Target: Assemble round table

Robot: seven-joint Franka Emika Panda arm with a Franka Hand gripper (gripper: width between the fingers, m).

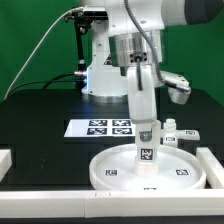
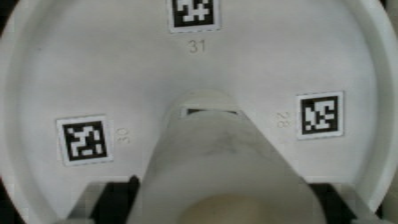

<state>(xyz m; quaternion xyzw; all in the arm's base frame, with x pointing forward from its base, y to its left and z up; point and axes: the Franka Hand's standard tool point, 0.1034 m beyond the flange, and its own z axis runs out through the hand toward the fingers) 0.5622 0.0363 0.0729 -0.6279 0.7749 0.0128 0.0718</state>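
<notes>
Exterior view: round table's disc (image 1: 106,171) flat on the dark desk (image 1: 40,130), near side, toward the exterior view's right. Leg (image 1: 146,153) upright over disc centre, clamped in gripper (image 1: 146,132). Judged: leg brought to the centre mount, seating unconfirmed; fastening and release left.

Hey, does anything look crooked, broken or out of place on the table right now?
Nothing stands out. The claw holds the leg upright over the middle of the disc, which lies flat and whole; the marker board lies flat beyond it.
</notes>
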